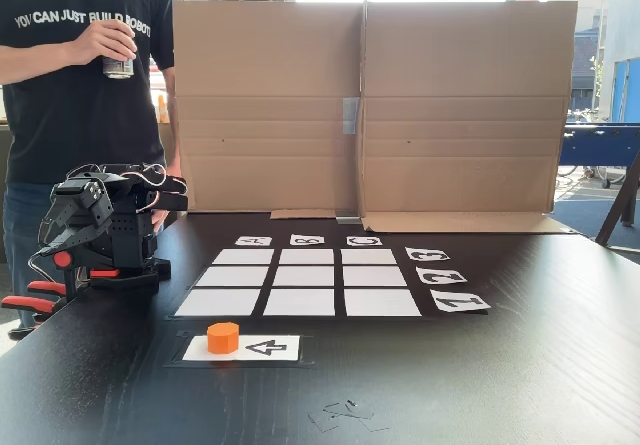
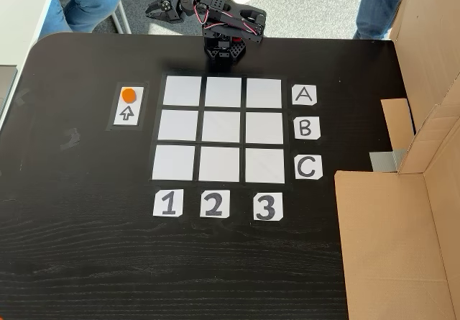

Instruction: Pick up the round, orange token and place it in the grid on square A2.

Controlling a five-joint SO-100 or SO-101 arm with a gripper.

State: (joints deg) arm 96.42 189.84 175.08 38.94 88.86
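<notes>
Token (image 2: 129, 94): on the arrow card (image 2: 128, 113), well apart from the folded gripper (image 2: 154, 8), whose jaws stand apart. Judged light, rigid, smooth plastic; grip across its faceted sides.

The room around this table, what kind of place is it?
Probably a workshop or demo space, not a home: a black table carries a labelled paper grid, a cardboard screen stands behind, and people stand around, one person holding a can.
</notes>
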